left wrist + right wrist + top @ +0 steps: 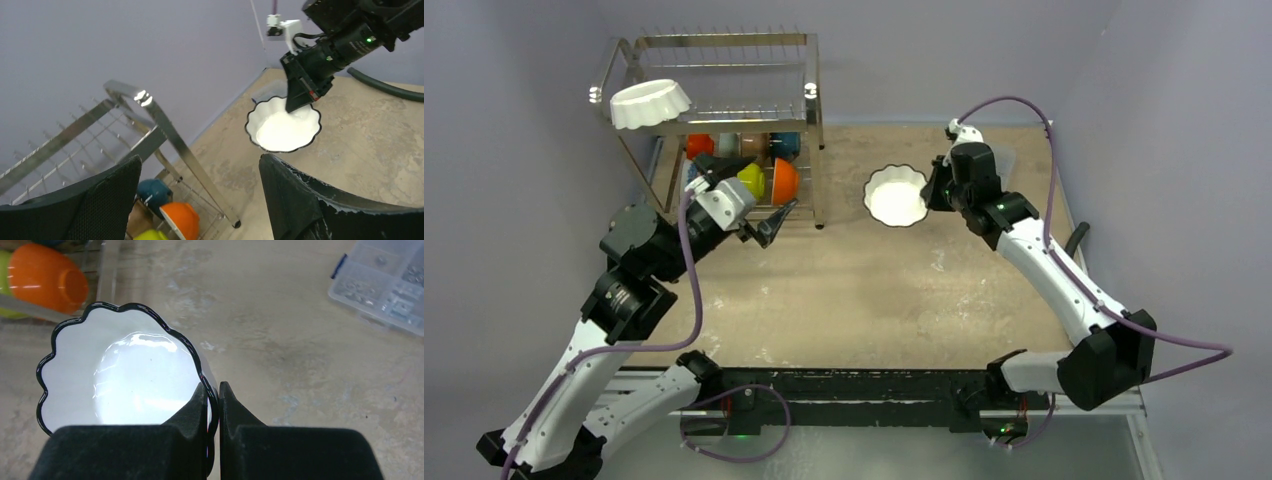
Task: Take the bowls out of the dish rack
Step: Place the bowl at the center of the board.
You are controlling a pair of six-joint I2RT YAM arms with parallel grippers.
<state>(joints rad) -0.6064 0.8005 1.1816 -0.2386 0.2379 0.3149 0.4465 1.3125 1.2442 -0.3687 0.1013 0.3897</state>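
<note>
A white bowl [896, 195] [283, 130] [125, 380] with a scalloped black-edged rim is held well above the table, right of the dish rack [814, 120] [165, 130]. My right gripper [934, 190] [214, 390] is shut on its right rim, one finger inside and one outside. A second white scalloped bowl [651, 102] rests on the rack's top tier. The lower tier holds orange [784, 180] [181, 219], yellow-green [751, 180] and teal [154, 192] bowls. My left gripper [754, 190] [200, 162] is open and holds nothing, at the rack's front right corner.
A clear plastic compartment box [385, 285] lies on the table beyond the right gripper. A black hose [385, 87] runs along the table's right side. Purple walls close in behind and beside the rack.
</note>
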